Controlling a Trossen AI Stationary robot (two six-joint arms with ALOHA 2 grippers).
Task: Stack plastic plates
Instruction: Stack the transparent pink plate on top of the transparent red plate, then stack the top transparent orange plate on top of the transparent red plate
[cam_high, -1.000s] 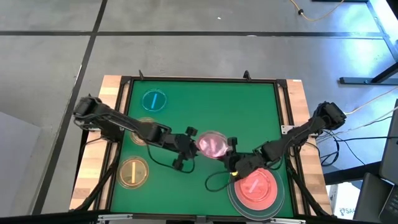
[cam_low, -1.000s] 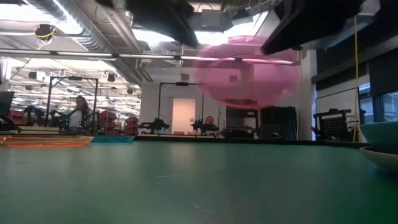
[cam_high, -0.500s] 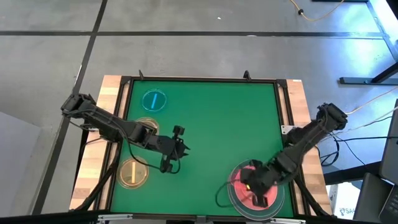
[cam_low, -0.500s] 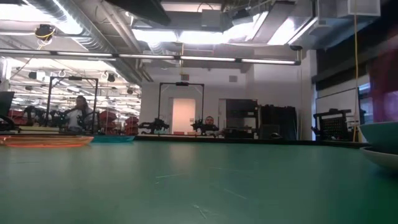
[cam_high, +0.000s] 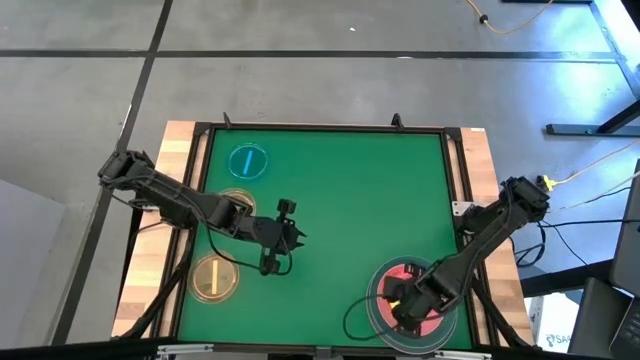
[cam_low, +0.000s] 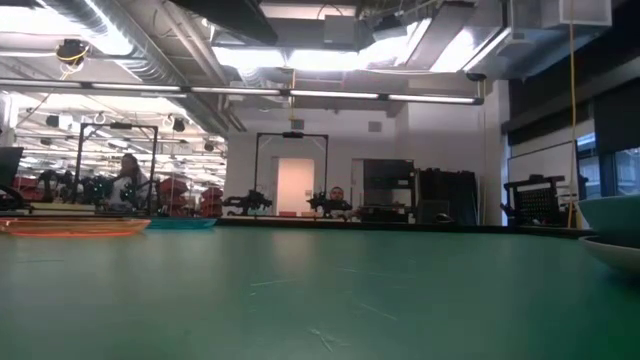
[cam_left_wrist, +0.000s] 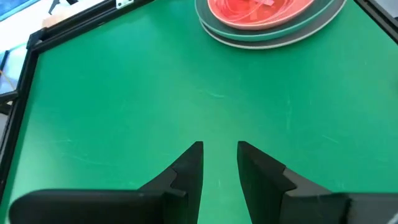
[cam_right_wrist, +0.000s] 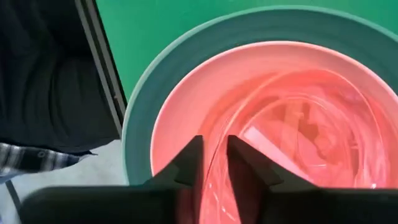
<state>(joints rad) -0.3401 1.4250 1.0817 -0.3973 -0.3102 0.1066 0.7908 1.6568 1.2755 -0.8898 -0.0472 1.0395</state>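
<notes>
Stack: large pink plastic plate (cam_high: 405, 292) nested in a dark teal-grey plate (cam_right_wrist: 140, 134) at the green bench (cam_high: 330, 190) 5 o'clock corner, translucent pink small plate (cam_right_wrist: 298, 134) inside.
Right gripper (cam_right_wrist: 213, 149): over that stack, jaws narrow and opening at the translucent plate's rim.
Left gripper (cam_left_wrist: 219, 155): 8 o'clock of centre, jaws narrow, holding nothing.
Others: blue striped plate (cam_high: 247, 161) at 10 o'clock; amber plate (cam_high: 215, 277) at 8 o'clock.

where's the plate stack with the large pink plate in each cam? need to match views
High: large pink plate at the bottom right, under the right gripper.
Low: only a plate rim at the right edge.
Left wrist: top, right of centre.
Right wrist: fills the frame.
Shared landmark: green mat.
</notes>
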